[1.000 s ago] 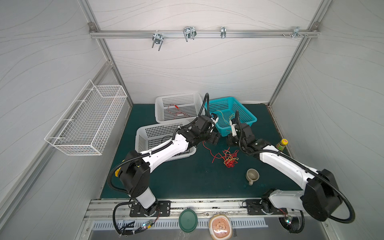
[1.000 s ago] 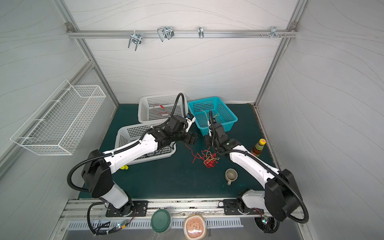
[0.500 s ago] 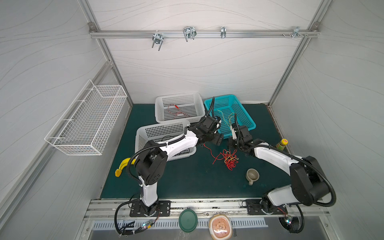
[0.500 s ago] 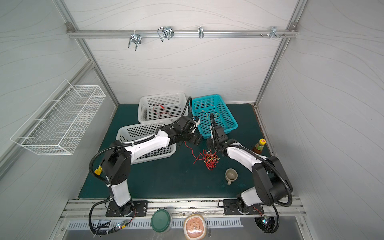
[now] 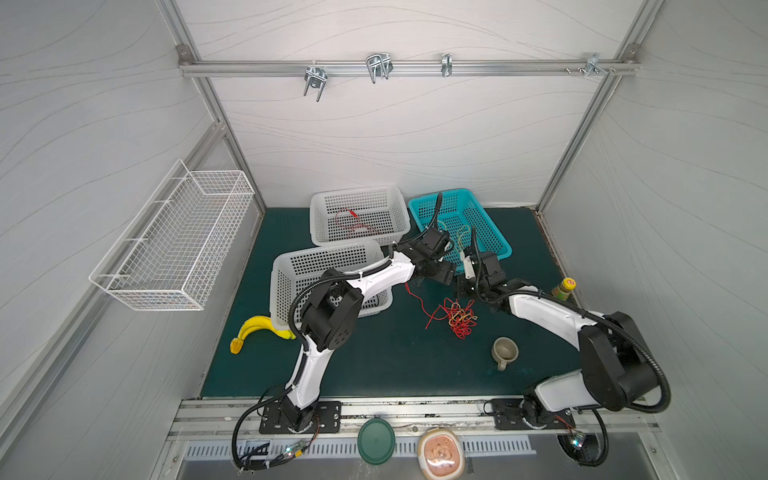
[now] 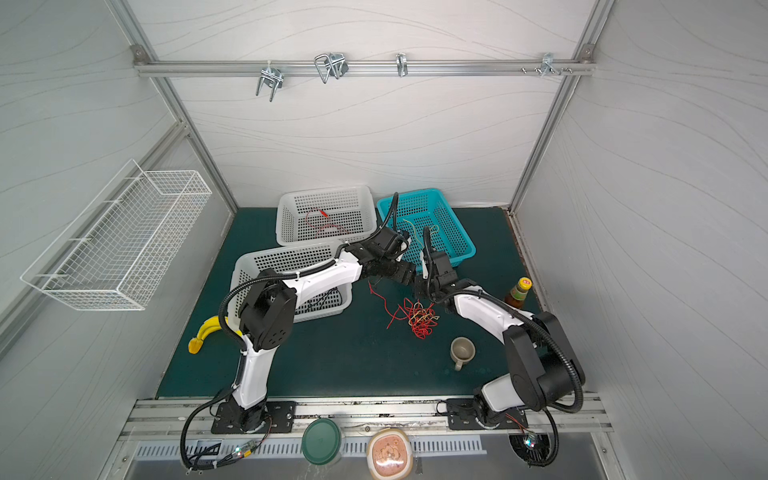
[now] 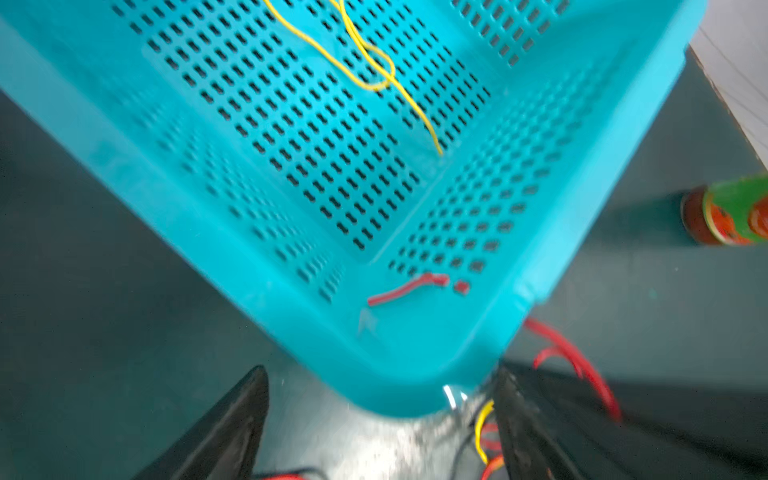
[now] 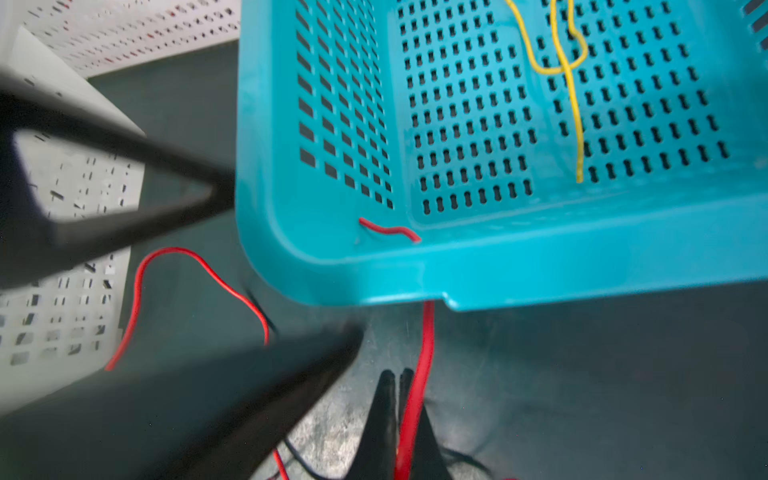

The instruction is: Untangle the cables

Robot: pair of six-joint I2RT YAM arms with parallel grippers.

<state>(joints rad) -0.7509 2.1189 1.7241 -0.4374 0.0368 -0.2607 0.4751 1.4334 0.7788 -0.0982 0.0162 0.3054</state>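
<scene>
Tangle of thin red, yellow and black cables (image 5: 456, 316) sits unmoved on dark green mat (image 5: 374, 365), between my arms. My left gripper (image 7: 380, 374) has slid over to the teal perforated plastic basket (image 5: 490, 224) corner, jaws wide, empty. My right gripper (image 8: 396, 376) stays pinched on one red strand (image 8: 426, 332). Knot not loosened yet.

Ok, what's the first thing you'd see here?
A messy red tangle of cables lies in the middle of the green mat, in both top views. Behind it sits a bright teal basket with a yellow cable inside; the right gripper pinches a red cable just outside its rim. Yellow bananas lie far left.
</scene>
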